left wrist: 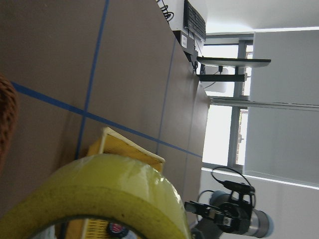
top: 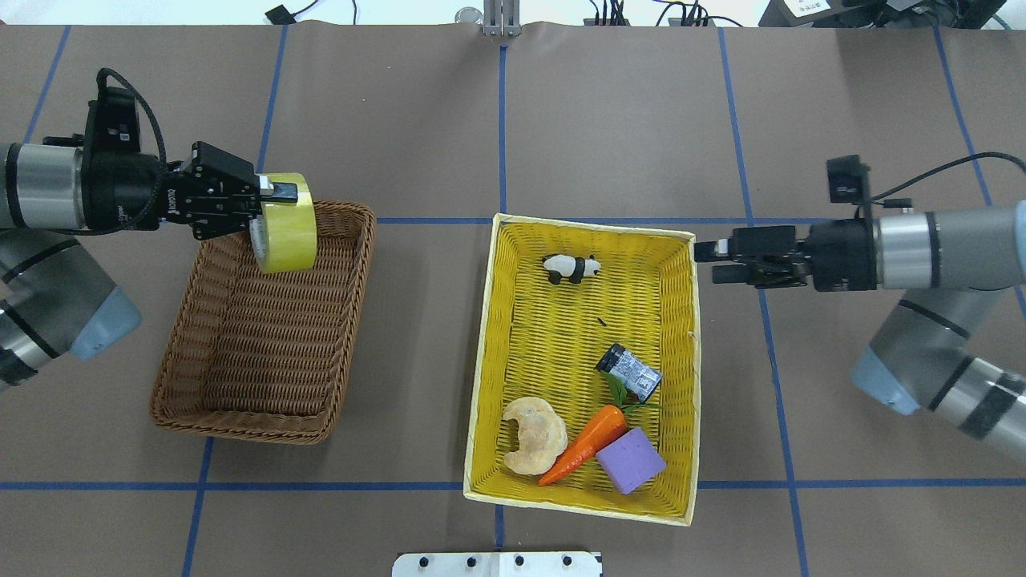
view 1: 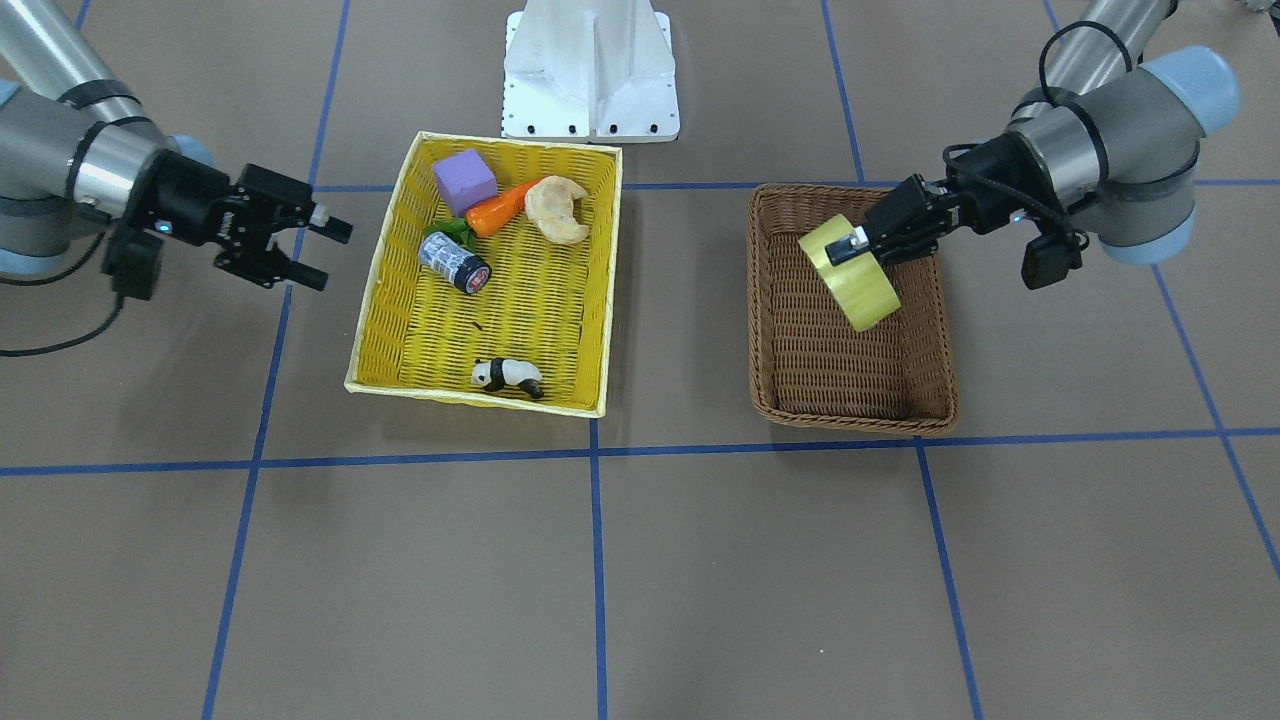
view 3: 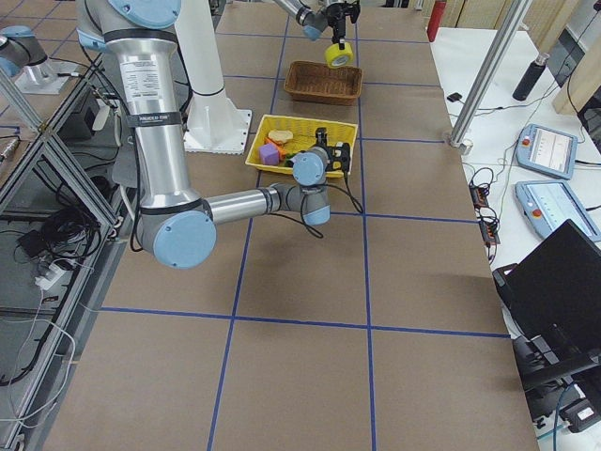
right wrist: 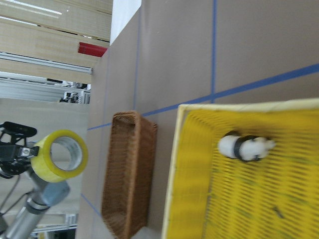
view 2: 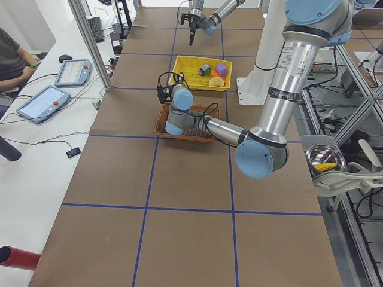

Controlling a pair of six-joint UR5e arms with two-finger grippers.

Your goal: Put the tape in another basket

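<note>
Glossy yellowish tape roll (top: pixel 290 234), tilted, pinched in the level left gripper's (top: pixel 272 210) jaws above the wicker basket (top: pixel 240 425); right gripper's (top: pixel 709 262) jaws parted, empty.

Robotics lab, no question. A long table (view 2: pixel 179 179) runs under brown paper, gridded with blue tape lines (view 1: pixel 600 455). Two grey-and-blue robot arms (view 2: pixel 281 89) stand at a white pedestal (view 1: pixel 592 70), twelve o'clock in the front view. In the left side view, teach pendants (view 2: pixel 73 72) lie on a white bench at ten o'clock, with an operator (view 2: pixel 12 60) seated beside them. The right side view has aluminium framing (view 3: pixel 42 132) and loose cables (view 3: pixel 56 235) at nine o'clock. A brown wicker basket (view 1: pixel 850 400) and a yellow basket (view 1: pixel 380 330) of toys are set out.
</note>
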